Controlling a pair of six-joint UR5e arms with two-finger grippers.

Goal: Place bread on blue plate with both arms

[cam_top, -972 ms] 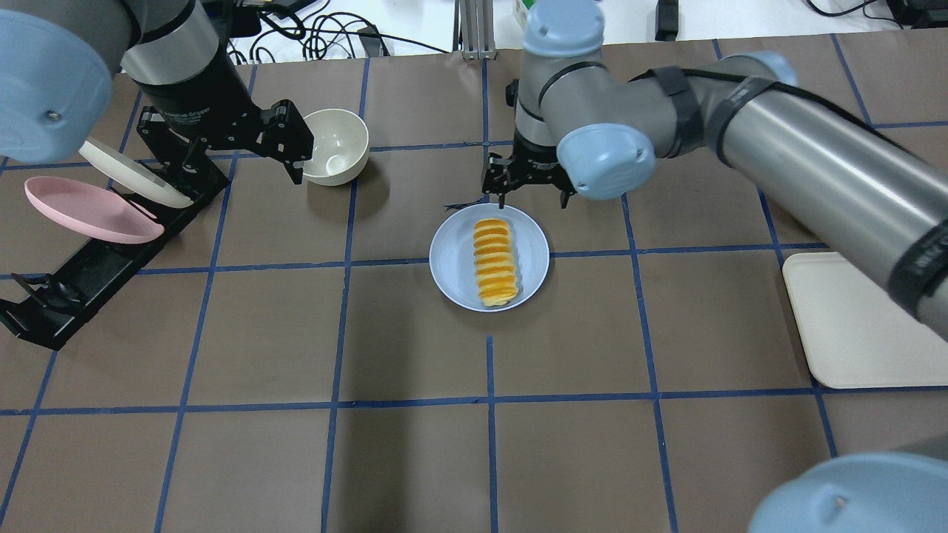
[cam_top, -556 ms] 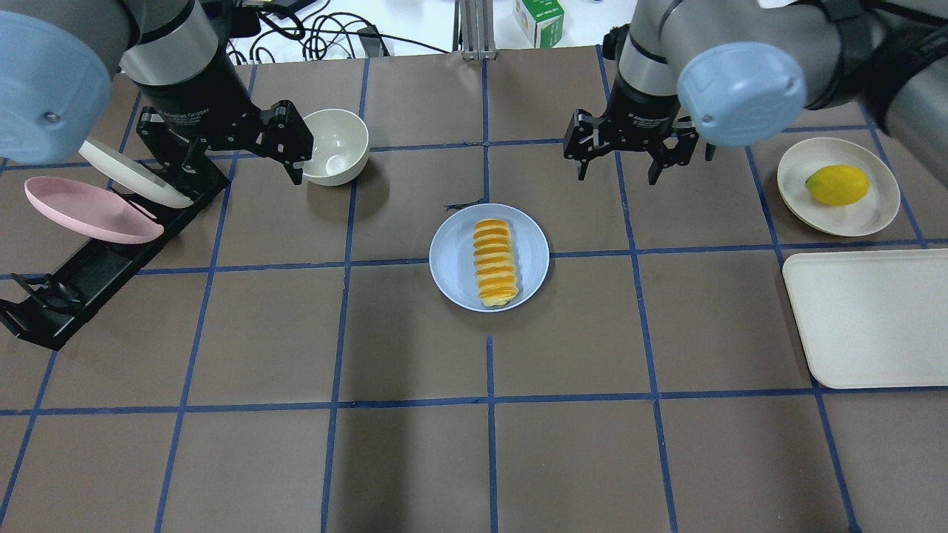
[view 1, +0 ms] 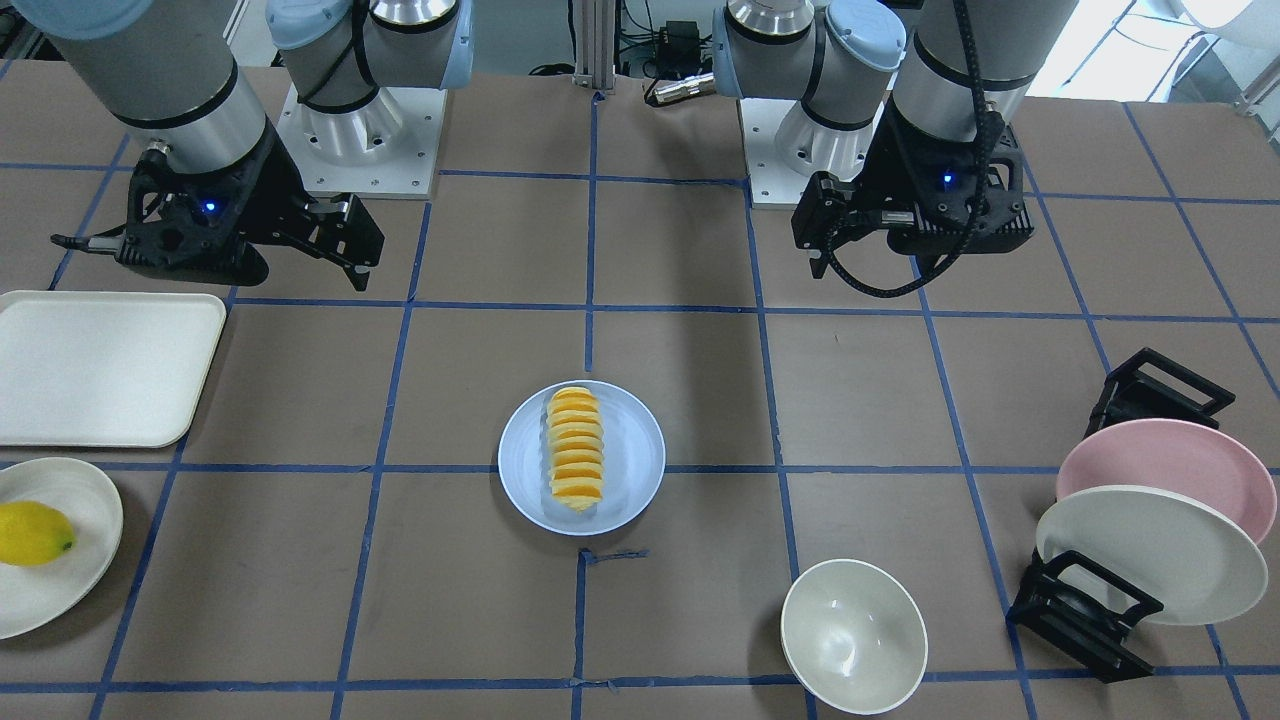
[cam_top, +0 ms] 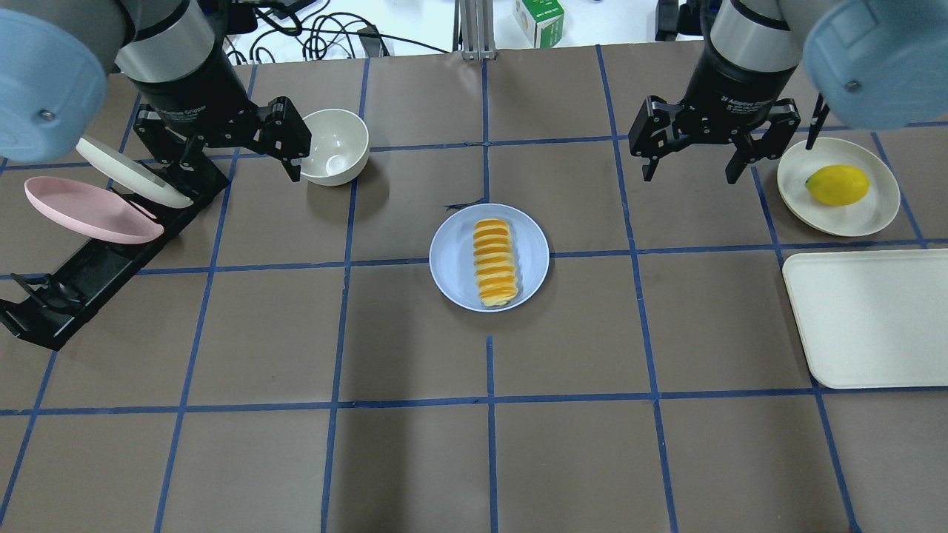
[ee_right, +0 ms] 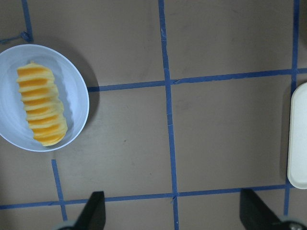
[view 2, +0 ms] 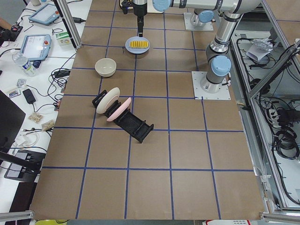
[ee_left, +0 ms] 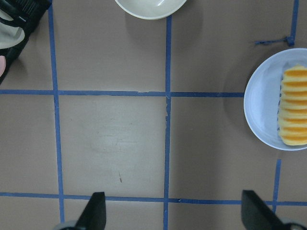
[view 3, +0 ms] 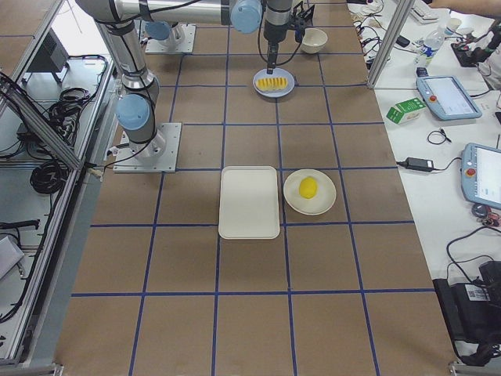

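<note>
The bread (cam_top: 495, 263) lies lengthwise on the blue plate (cam_top: 452, 259) at the table's middle. Both also show in the front view, bread (view 1: 576, 450) on plate (view 1: 632, 470), and at the edges of the left wrist view (ee_left: 293, 105) and the right wrist view (ee_right: 41, 103). My left gripper (cam_top: 229, 159) is open and empty above the table at the far left, next to the bowl. My right gripper (cam_top: 692, 166) is open and empty at the far right, well away from the plate. Both wrist views show the fingertips (ee_left: 93, 213) (ee_right: 93, 213) spread wide with nothing between.
A cream bowl (cam_top: 335, 146) stands by the left gripper. A black rack (cam_top: 96, 274) at the left holds a pink plate (cam_top: 89, 211) and a cream-white plate (cam_top: 133, 174). A lemon (cam_top: 837, 185) sits on a cream plate (cam_top: 874, 211); a cream tray (cam_top: 866, 318) lies at the right edge.
My right gripper has drawn away from the plate's far edge, to the right and back, staying open. The lemon plate has come into sight. The bread, the plate and the left arm have hardly moved.
</note>
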